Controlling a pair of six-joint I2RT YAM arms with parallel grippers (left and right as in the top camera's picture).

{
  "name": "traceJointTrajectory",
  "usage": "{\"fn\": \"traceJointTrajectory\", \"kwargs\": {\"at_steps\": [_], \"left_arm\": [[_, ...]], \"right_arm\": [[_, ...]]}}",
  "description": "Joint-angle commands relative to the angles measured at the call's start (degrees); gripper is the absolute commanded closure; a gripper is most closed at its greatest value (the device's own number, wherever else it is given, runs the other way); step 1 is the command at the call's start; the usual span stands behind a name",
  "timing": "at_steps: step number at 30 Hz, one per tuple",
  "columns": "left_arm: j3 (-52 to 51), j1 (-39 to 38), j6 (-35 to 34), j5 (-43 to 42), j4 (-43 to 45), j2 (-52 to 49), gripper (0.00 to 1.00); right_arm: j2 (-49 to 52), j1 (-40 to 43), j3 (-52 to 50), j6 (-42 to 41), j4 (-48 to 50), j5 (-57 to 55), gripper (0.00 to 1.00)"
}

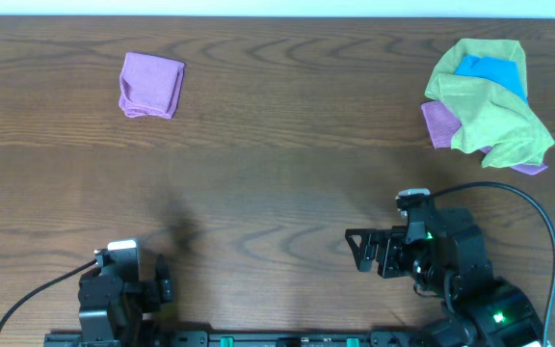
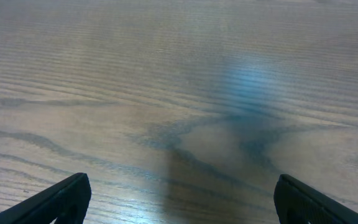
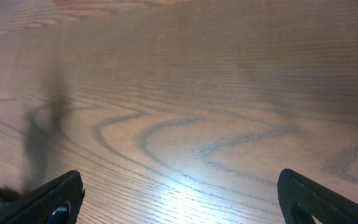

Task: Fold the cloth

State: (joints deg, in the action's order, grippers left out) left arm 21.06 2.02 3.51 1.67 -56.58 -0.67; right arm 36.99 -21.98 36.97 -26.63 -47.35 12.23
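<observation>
A folded purple cloth [image 1: 151, 85] lies at the far left of the wooden table. A crumpled heap at the far right holds a green cloth [image 1: 494, 116], a blue cloth [image 1: 492, 71] and a purple cloth [image 1: 441, 123] under them. My left gripper [image 1: 165, 282] is open and empty near the front left edge; its wrist view [image 2: 179, 199] shows only bare wood between the fingers. My right gripper [image 1: 361, 252] is open and empty at the front right, pointing left; its wrist view [image 3: 179, 196] also shows only bare wood. Both grippers are far from every cloth.
The brown wooden table [image 1: 277, 183] spreads between the cloths and the arms. A black cable [image 1: 538, 217] loops from the right arm toward the right edge. Another cable [image 1: 37, 294] runs off the left arm at the front left.
</observation>
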Motion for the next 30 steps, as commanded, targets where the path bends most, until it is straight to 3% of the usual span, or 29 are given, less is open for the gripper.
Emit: {"fn": "traceJointTrajectory", "kwargs": {"at_steps": [1,16,22,30], "left_arm": [[-0.3,-0.3,1.2,-0.2,-0.8,0.5,0.05],[-0.3,-0.3,1.2,-0.2,-0.8,0.5,0.05],[-0.3,-0.3,1.2,-0.2,-0.8,0.5,0.05],[-0.3,-0.3,1.2,-0.2,-0.8,0.5,0.05]], "right_arm": [[-0.2,0.7,0.0,-0.8,-0.1,0.4,0.01],[-0.2,0.7,0.0,-0.7,-0.2,-0.3,0.01],[-0.6,0.8,0.0,-0.5,0.1,-12.9,0.01],[-7.6,5.7,-3.3,12.9,0.4,-20.0,0.01]]}}
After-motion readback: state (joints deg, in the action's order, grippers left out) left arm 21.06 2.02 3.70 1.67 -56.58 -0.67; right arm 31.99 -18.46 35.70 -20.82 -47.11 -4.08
